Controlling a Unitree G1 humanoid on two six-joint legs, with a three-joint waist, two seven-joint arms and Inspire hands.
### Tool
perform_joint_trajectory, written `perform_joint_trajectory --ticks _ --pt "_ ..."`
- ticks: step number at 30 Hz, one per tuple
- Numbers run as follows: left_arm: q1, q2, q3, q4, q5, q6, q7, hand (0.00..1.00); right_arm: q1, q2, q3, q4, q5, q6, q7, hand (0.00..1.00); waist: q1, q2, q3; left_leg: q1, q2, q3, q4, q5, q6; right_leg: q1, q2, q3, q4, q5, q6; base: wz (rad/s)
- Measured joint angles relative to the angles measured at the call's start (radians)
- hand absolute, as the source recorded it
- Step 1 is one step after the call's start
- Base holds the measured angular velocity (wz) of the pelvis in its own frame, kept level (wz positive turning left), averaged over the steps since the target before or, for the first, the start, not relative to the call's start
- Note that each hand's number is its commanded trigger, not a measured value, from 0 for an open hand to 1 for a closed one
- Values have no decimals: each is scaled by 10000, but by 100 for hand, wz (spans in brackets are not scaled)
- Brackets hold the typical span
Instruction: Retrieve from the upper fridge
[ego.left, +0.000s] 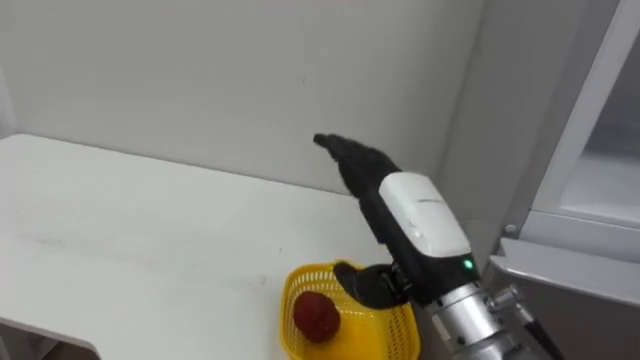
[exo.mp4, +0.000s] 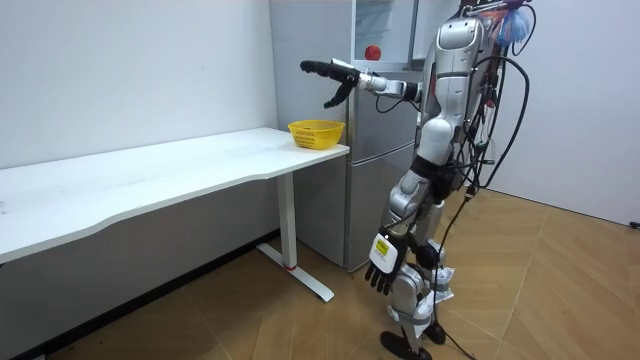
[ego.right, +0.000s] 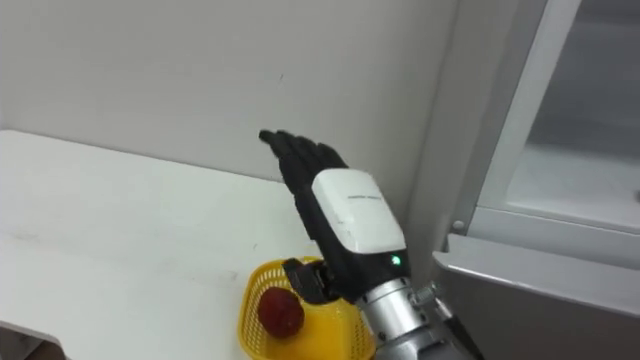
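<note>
In the eye views the yellow basket (ego.right: 249, 290) is cut off by the lower edge, and the right hand (ego.right: 342, 215) at centre frame hides its far rim. The hand's fingers are stretched straight and hold nothing. The red fruit (ego.right: 281, 312) lies in the basket, with the thumb partly in front of it. The room view adds the left hand (exo.mp4: 383, 265) hanging loose at lower centre and a small red thing (exo.mp4: 372, 52), too small to identify, in the upper fridge (exo.mp4: 375, 130).
</note>
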Motion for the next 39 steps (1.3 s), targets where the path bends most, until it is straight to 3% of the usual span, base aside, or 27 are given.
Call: perform_joint_trajectory --ticks 1,4,10,13,18,23,27,31,34,39 --pt "34 -2 -9 4 1 -24 69 0 -2 3 -167 -203 148 -70 -231 0 -120 51 -50 15 0 10 0 0 0 12 1 10 -1 0 0 0" --pt "131 12 4 -11 32 -35 217 0 -22 2 -527 -577 333 -80 -819 0 -251 159 -85 168 -1 24 -86 4 1 109 11 75 1 1 1 -5" --pt "274 1 35 -15 19 -36 346 0 -19 -34 -1452 -1604 763 -91 -1770 0 -676 58 -145 255 1 49 -165 51 -27 111 35 183 11 2 -2 -3" --pt "356 5 32 59 -47 -41 407 0 -17 -43 -1816 -1990 745 -150 -2508 0 -822 32 -135 373 -1 52 -208 50 -27 212 35 188 8 2 -1 -1" --pt "353 -27 55 337 -38 -71 534 0 -10 -101 -2663 -2066 791 -729 -3250 0 -1042 5 -114 503 -4 60 -231 49 -25 321 27 190 4 1 0 0" --pt "390 -35 282 365 -47 -70 537 0 0 -167 -3560 -2053 843 -921 -3889 0 -1218 40 -92 495 -3 60 -223 50 -26 302 28 193 7 1 0 0" --pt "398 -89 579 369 -24 -67 543 0 -3 -528 -4384 -1833 886 -979 -4234 0 -1381 39 -81 495 5 108 -236 50 -26 282 29 196 10 0 2 0" --pt "448 -88 943 370 13 -23 538 0 -2 -804 -5067 -1127 1118 -693 -4529 0 -1518 -62 -67 484 21 190 -244 50 -26 262 33 222 10 -1 3 -1" --pt "475 -79 991 359 13 17 529 0 -1 -809 -5128 -1005 1442 -406 -4574 0 -1586 -113 -98 427 20 195 -233 50 -26 208 35 242 1 -2 5 -1" --pt "514 -38 1004 326 31 17 536 0 -12 -889 -5183 -530 1972 -262 -4667 0 -1509 -223 -118 431 31 277 -212 54 -30 179 58 334 -6 -4 5 -3"
